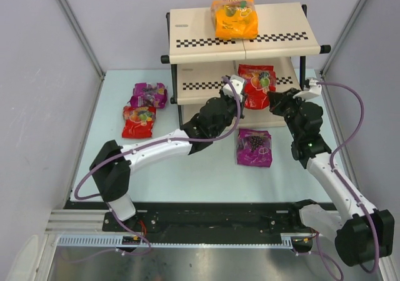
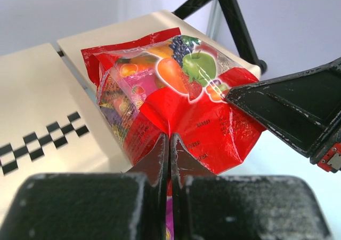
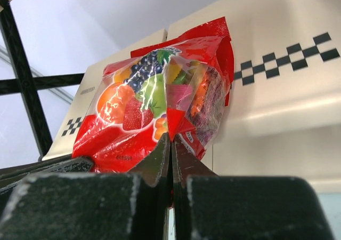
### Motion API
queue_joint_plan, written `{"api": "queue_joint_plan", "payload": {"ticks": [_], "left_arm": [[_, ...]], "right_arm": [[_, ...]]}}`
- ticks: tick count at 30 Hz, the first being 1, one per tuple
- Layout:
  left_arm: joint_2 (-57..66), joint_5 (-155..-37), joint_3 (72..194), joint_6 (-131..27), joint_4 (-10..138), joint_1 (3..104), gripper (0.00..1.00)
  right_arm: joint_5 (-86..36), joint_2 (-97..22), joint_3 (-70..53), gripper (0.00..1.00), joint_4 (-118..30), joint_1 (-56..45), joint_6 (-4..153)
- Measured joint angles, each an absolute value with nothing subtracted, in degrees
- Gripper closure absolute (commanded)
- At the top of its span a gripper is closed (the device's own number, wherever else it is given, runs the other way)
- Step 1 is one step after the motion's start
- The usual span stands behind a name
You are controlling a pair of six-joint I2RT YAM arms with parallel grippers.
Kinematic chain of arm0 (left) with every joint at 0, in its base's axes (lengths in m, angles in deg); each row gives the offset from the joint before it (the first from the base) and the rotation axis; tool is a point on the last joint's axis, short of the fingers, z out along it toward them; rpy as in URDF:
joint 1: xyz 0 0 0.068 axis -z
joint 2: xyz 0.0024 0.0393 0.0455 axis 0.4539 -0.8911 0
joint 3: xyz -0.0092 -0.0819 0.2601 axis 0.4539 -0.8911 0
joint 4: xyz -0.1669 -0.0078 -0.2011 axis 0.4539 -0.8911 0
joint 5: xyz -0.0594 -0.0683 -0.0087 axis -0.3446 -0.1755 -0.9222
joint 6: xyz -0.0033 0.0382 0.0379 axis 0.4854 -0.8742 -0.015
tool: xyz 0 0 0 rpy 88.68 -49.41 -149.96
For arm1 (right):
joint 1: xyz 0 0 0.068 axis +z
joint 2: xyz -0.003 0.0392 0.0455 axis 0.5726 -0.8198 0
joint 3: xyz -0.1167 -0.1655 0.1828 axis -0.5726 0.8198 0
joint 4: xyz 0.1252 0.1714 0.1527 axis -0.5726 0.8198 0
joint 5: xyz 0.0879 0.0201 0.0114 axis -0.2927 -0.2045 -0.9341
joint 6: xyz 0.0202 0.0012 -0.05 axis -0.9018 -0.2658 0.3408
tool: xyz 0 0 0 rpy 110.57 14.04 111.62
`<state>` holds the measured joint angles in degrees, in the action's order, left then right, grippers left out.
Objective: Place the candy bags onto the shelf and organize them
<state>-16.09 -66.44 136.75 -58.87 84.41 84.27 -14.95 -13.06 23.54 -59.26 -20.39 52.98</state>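
A: Status of the fingers?
B: Left gripper (image 2: 169, 144) and right gripper (image 3: 170, 144): fingers pressed together, each touching the lower edge of the red candy bag (image 1: 257, 85).
A: Bag location?
B: On the middle tier of the shelf (image 1: 187, 28). The orange bag (image 1: 234, 19) lies on the top tier.
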Motion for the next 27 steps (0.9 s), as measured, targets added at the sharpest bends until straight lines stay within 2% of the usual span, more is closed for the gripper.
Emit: {"api": "queue_joint_plan", "payload": {"ticks": [19, 21, 22, 24, 25, 27], "left_arm": [[-25.09, -68.53, 146.67, -60.86, 84.87, 79.9, 1.0], [-25.53, -68.53, 147.07, -60.86, 84.96, 79.66, 1.0], [-25.75, -68.53, 147.31, -60.86, 84.96, 79.55, 0.91], [-26.03, -68.53, 147.53, -60.81, 85.14, 79.42, 0.81], [-26.05, -68.6, 147.53, -61.01, 85.2, 79.42, 0.7], [-26.05, -69.08, 147.53, -61.05, 85.68, 79.42, 0.59]], "right_arm": [[-20.11, -26.94, 18.12, 1.0, -69.58, -25.29, 52.83], [-20.37, -27.94, 17.53, 0.92, -70.01, -25.48, 52.83], [-20.53, -28.53, 17.16, 0.88, -70.12, -25.59, 52.85], [-20.92, -29.54, 16.57, 0.79, -70.95, -25.96, 52.78], [-20.96, -29.71, 16.4, 0.73, -71.19, -26.12, 52.61], [-20.92, -29.6, 16.07, 0.7, -71.57, -26.51, 52.89]]}}
